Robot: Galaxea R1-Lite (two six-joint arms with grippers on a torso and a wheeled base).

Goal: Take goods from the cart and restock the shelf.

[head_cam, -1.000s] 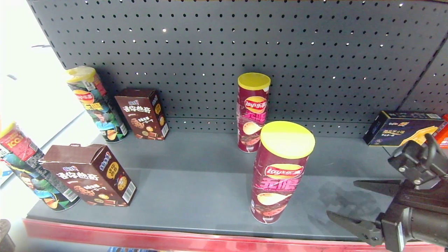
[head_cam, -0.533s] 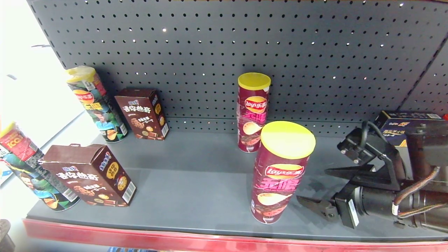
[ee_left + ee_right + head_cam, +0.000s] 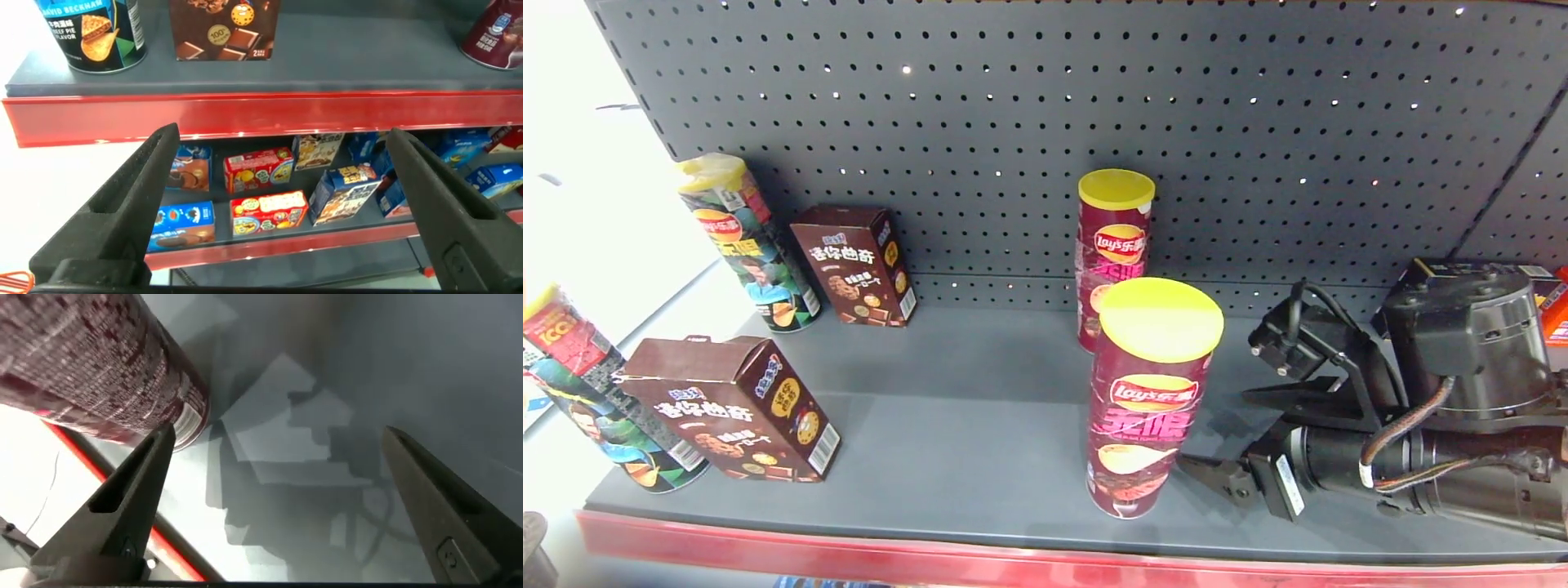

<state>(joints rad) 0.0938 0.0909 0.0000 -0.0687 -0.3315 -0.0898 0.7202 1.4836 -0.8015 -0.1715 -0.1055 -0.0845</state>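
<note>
Front can: here's the maroon chip can (image 3: 1143,400), standing near the front of the grey shelf (image 3: 980,425), a little right of centre and just behind the red front lip (image 3: 931,559).
Its axis: long axis straight up and down, yellow lid on top, base flat on the shelf, printed label facing the near side.
Right hand: the right hand (image 3: 1213,430) lies low over the shelf just right of that can, fingers spread wide and pointing left at it with nothing between them. The near fingertip (image 3: 159,453) sits right against the can's (image 3: 98,367) lower wall; whether it actually touches, I can't tell.
Left hand: the left hand (image 3: 282,132) is wide open too and empty, out in front of the red lip and below it, facing the lower shelf's small boxes (image 3: 261,192).
Rear can: a second maroon can (image 3: 1115,220) stands upright directly behind the first, by the pegboard back (image 3: 1013,98), lid up.
Left side: two brown cookie boxes, one near (image 3: 735,408) and one far (image 3: 854,265), each with a multicoloured can beside it, near (image 3: 596,392) and far (image 3: 743,241).
Far right: a dark blue box (image 3: 1445,306) lies flat at the back, behind the right arm.
</note>
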